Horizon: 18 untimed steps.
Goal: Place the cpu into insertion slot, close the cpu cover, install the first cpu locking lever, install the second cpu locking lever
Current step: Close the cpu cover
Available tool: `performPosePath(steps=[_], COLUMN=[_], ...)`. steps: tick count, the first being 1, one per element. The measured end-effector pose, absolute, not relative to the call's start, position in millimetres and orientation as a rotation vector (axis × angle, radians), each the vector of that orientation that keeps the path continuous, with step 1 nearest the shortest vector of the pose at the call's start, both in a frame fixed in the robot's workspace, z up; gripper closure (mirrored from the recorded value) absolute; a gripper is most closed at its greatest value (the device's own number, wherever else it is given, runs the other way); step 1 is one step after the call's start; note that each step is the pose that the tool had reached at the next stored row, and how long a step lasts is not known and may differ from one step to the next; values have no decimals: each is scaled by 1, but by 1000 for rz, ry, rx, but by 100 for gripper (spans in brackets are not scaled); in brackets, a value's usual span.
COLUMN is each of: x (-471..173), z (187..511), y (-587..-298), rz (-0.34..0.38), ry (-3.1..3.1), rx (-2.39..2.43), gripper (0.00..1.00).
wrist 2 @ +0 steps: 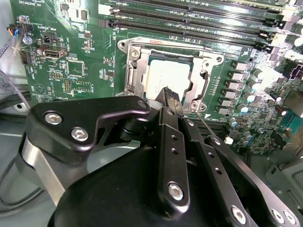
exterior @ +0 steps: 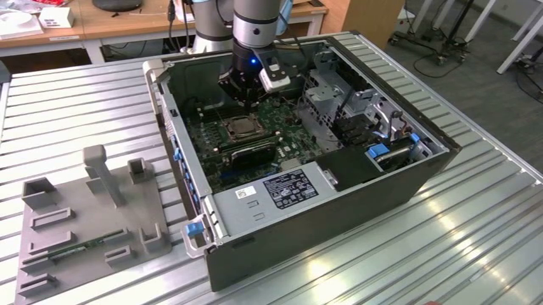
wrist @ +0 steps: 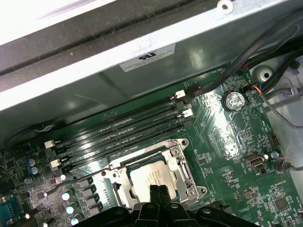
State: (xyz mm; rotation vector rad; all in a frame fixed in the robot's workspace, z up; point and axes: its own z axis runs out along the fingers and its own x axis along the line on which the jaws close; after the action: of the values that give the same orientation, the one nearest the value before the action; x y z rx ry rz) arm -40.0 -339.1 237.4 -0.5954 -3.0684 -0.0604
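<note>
The cpu (wrist 2: 165, 75), a pale silvery square, lies in the insertion slot (wrist 2: 124, 45) on the green motherboard inside the open computer case. The cpu cover (wrist 2: 137, 71), a silvery frame, lies flat around it. My gripper (wrist 2: 169, 97) hangs just above the cpu's near edge, fingers shut with nothing between them. The first wrist view shows the cpu (wrist: 149, 177), the cpu cover (wrist: 177, 165) and my gripper (wrist: 158, 191) the same way. A thin locking lever (wrist: 75, 178) runs along one side of the socket; I cannot tell whether it is latched. The exterior view has my gripper (exterior: 246, 108) over the cpu (exterior: 241, 129).
Long black memory slots (wrist: 118, 135) lie beside the socket. A drive cage (exterior: 331, 95) and a power supply (exterior: 271, 190) crowd the case. Black cables (wrist: 265, 42) cross near a coin battery (wrist: 233, 100). A grey fixture tray (exterior: 85, 216) sits on the table at the exterior view's left.
</note>
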Motion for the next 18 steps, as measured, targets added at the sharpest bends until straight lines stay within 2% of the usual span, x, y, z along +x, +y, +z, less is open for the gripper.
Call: performPosePath(steps=[18], x=[-40], z=[237], y=[-339], rz=[-59], ry=[-3094], rx=[-437], gripper=[89])
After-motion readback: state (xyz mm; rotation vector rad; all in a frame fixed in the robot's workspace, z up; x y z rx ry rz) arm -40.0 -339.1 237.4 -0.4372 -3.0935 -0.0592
